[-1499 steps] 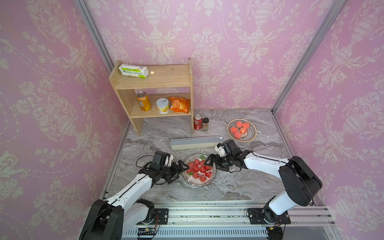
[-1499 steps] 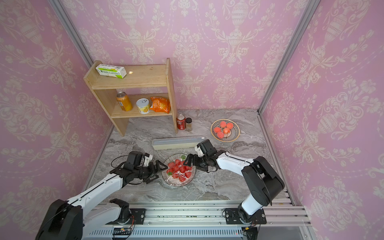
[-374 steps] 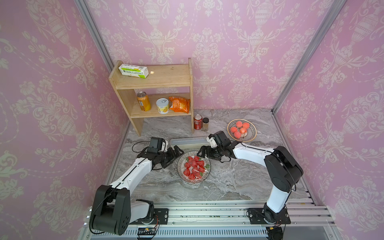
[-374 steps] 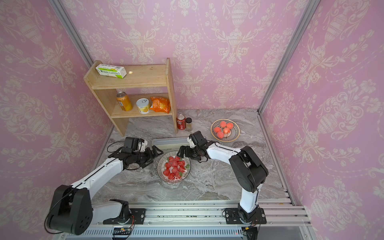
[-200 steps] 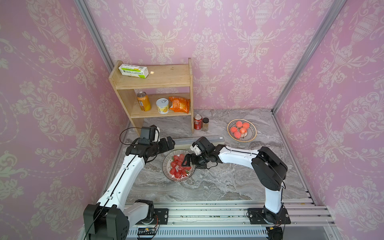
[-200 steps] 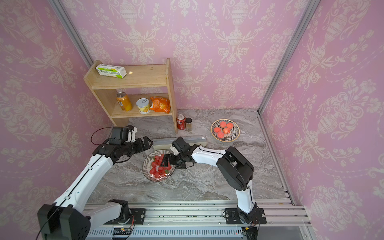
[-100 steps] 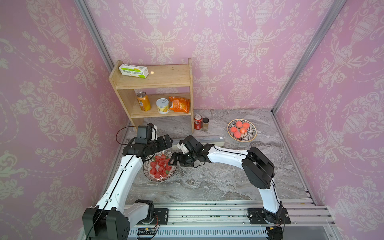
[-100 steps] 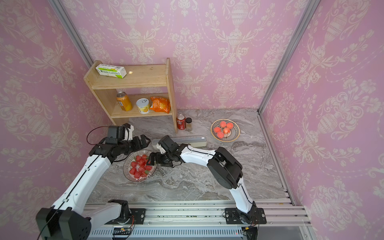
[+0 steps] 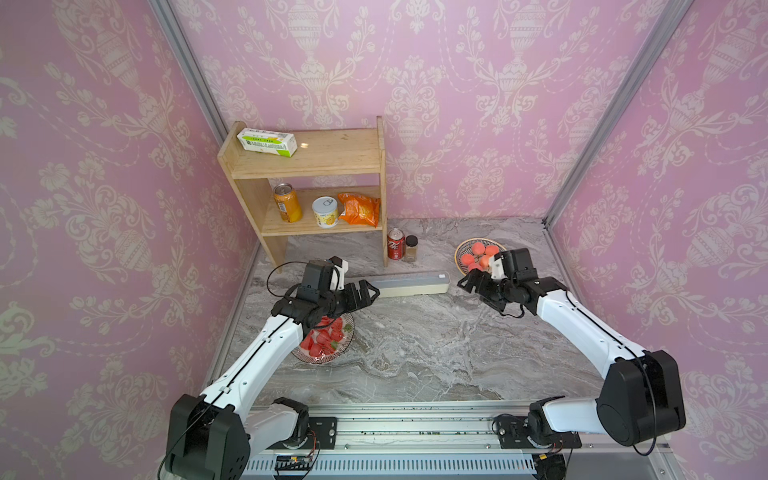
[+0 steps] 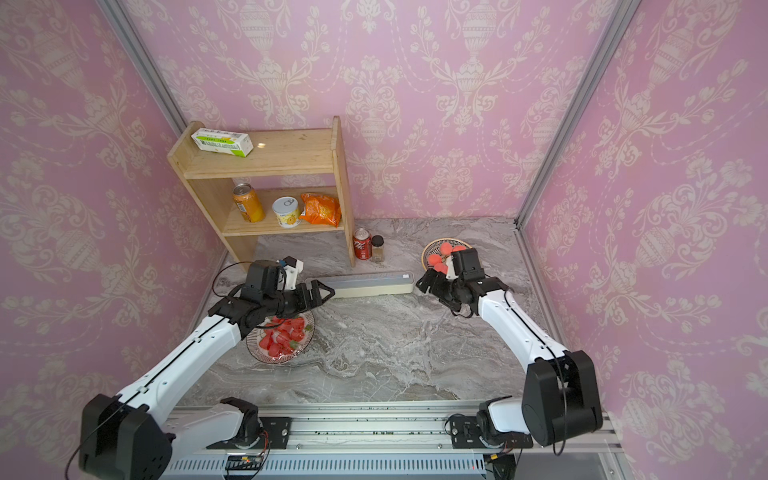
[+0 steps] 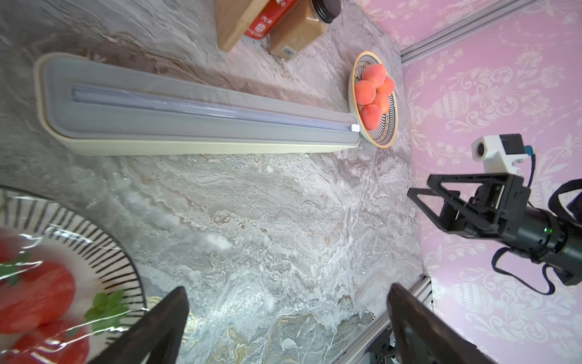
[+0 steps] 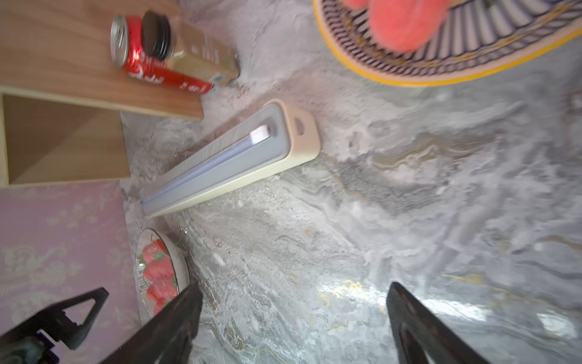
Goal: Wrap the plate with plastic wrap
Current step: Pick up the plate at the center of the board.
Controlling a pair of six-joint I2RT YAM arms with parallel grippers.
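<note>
Left hand (image 9: 371,296): spread apart, empty. Plate (image 9: 322,361) of strawberries (image 9: 326,338) under its wrist, glossy film (image 11: 50,342) over it. Plastic wrap box (image 9: 409,284) just ahead, on surface (image 9: 415,340). Right hand (image 9: 468,286): spread apart, empty, past box's far end.

The plastic wrap (image 11: 53,342) over the glazed, striped plate (image 11: 104,252) is thin, clear and glossy, crinkled with bright glints; its box (image 11: 189,126) is smooth matt cream plastic with a grey translucent top. The table (image 9: 436,345) is grey, marble-patterned, with a soft sheen; the shelf (image 9: 316,156) is pale bare wood, matt; the red can (image 9: 395,244) is shiny metal; the rail (image 9: 415,419) is dull silver metal.
</note>
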